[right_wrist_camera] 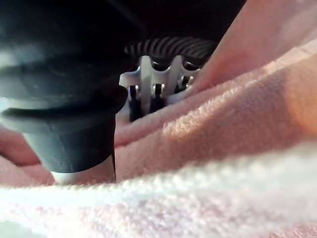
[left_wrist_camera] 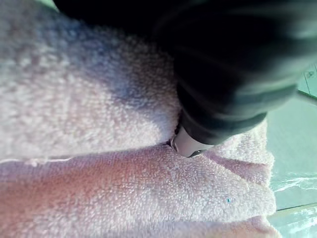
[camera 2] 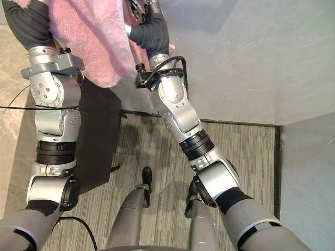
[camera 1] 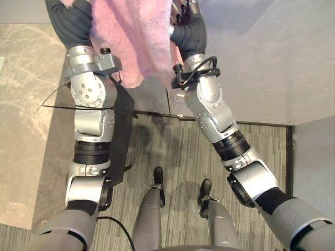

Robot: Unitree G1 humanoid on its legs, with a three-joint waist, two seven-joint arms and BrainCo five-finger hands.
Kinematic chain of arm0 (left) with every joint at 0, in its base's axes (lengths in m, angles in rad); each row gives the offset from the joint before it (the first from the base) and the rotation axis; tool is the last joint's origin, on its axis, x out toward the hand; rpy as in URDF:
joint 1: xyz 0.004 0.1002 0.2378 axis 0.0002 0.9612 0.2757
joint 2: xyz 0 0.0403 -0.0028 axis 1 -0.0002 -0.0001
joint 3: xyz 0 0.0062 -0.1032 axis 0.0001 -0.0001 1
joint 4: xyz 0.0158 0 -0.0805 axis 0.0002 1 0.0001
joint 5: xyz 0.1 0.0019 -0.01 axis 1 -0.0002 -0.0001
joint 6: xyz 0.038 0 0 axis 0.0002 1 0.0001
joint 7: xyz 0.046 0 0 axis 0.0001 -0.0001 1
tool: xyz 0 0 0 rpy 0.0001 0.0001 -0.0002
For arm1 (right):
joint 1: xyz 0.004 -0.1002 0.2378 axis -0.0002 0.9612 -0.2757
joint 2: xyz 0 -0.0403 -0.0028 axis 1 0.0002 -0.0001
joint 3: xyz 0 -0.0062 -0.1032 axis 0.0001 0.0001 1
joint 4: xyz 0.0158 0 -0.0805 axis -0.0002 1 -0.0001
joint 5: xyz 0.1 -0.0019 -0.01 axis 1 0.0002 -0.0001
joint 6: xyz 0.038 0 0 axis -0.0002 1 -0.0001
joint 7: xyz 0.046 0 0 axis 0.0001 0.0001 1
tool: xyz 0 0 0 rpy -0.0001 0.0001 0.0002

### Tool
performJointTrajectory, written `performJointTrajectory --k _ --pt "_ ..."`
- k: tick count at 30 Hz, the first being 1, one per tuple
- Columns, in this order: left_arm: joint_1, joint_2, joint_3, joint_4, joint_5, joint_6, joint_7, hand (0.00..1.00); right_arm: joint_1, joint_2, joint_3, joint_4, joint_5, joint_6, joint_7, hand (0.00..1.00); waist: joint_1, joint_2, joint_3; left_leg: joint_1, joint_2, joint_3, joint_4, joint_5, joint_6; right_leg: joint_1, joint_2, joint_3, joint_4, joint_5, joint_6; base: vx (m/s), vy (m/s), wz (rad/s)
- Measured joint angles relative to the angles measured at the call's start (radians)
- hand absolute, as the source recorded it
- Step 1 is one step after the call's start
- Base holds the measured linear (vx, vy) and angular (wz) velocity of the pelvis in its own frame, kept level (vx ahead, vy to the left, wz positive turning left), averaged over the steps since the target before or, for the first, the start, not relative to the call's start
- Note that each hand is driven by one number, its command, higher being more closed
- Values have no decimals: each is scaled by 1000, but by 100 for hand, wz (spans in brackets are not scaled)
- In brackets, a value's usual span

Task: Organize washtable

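pink towel (camera 1: 131, 42) is up in the air, stretched between both raised hands, lower edge hanging loose and rounded between the arms. left hand (camera 1: 70, 23) is at the towel's left side, right hand (camera 1: 189, 34) at its right side. both wrist views show fluffy pink cloth folded over and around each hand. how either hand is closed can't be told, the cloth covers too much of both. the towel hangs off both, so my guess is the left has a hold of it; whether the right does too i can't tell.

step, as i judge it: towel picked up and spread, not yet folded or put down. next move likely needs the two hands brought together evenly so the edges meet, or the towel lowered flat onto a surface, without either side slipping.

room: stone counter (camera 1: 21, 104) is on the robot's left, its edge running down beside the left arm, with a dark panel (camera 2: 97, 136) below it. grey wall (camera 1: 261, 63) sits close on the right arm's side, so less swing there. striped carpet (camera 1: 172, 151) lies under the arms.
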Motion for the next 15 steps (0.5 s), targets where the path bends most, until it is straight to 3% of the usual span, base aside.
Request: performJointTrajectory --k 3,10,15 --pt "0 3 -7 0 1 0 1 100 -35 2 7 48 -7 0 -3 100 14 0 0 -1 10 0 0 1 -1 2 10 -2 -11 5 -7 -7 -6 -5" --pt "8 2 -8 0 20 0 0 100 -49 1 -17 64 -53 2 -26 100 12 0 1 0 15 -2 -1 4 -6 3 15 -2 -11 6 -7 0 0 0" --pt "25 -3 -8 -5 23 0 -2 100 -48 -66 -70 53 -101 4 -22 100 10 -1 1 2 19 3 1 4 -6 3 18 3 -11 7 -9 -5 0 -2"
